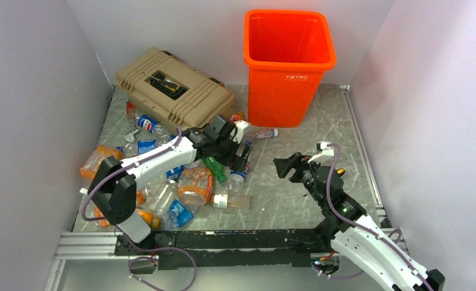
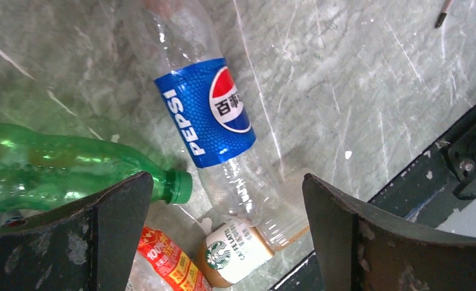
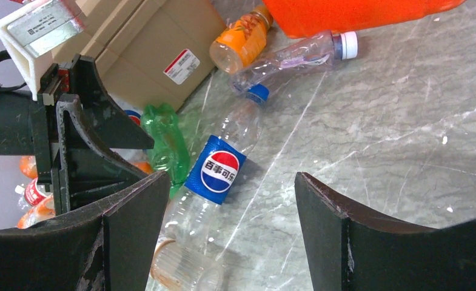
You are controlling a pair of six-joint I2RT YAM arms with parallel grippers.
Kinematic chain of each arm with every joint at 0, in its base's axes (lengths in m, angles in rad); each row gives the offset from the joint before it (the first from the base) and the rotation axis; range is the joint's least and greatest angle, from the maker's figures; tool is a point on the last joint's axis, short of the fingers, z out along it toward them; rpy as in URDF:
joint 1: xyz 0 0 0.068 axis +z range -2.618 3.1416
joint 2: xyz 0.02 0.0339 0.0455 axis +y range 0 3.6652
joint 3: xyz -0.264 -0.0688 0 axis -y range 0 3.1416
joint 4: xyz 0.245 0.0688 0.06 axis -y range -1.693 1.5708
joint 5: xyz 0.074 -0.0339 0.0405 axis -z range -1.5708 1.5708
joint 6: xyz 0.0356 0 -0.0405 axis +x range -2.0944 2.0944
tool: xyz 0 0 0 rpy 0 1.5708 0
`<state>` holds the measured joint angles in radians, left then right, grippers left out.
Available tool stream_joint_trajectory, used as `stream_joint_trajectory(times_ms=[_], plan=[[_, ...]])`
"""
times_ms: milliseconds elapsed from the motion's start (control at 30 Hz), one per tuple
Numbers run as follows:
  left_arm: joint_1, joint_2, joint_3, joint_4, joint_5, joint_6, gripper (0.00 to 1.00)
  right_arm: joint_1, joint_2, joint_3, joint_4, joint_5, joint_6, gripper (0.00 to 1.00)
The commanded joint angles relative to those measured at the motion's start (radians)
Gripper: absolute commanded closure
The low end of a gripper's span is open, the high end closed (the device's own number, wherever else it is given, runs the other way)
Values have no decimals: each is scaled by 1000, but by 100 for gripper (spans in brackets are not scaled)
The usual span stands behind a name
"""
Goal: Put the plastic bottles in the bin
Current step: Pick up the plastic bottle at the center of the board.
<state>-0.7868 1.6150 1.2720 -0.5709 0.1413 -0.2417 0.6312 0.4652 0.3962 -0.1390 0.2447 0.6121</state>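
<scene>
Orange bin (image 1: 288, 66) upright, white front lettering too small to read. Near-left of bin: clear Pepsi bottle (image 2: 205, 115), blue label reading "PEPSI" plus Chinese characters, lying beside green bottle (image 2: 53, 163) and Starbucks-logo bottle (image 2: 235, 254). Left gripper (image 2: 226, 200) spread wide over Pepsi bottle, holding nothing. Right gripper (image 3: 232, 200) nearer than bin, spread, holding nothing.

Inventory by kind.

- Bin (image 1: 290, 66): one, at 12 o'clock on the desk (image 1: 320, 194).
- Toolbox (image 1: 174, 88): one, at 10 o'clock.
- Plastic bottles (image 1: 162, 194): more than ten, heaped from 8 to 11 o'clock; overlap prevents an exact total.
  - Green bottle (image 1: 214, 168): one.
  - Starbucks bottle (image 1: 229, 201): one.
  - Pepsi bottles: two readable, far Pepsi bottle (image 1: 145, 123) at 10 o'clock and central Pepsi bottle (image 2: 205, 115).
- Robot arms: two, left arm (image 1: 153, 159) and right arm (image 1: 356, 227).
</scene>
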Motion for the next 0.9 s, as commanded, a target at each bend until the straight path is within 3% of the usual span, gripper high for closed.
stream_joint_trajectory(times_ms=[0,467,867], plan=[[0,-28,-35,71,70,-48,1,1,-9,-11,-7,23,8,21],[0,199,42,5,21,-87,1,1,31,-45,45,15,44,21],[-4,270,62,-19,29,-91,16,1,22,-34,40,17,36,21]])
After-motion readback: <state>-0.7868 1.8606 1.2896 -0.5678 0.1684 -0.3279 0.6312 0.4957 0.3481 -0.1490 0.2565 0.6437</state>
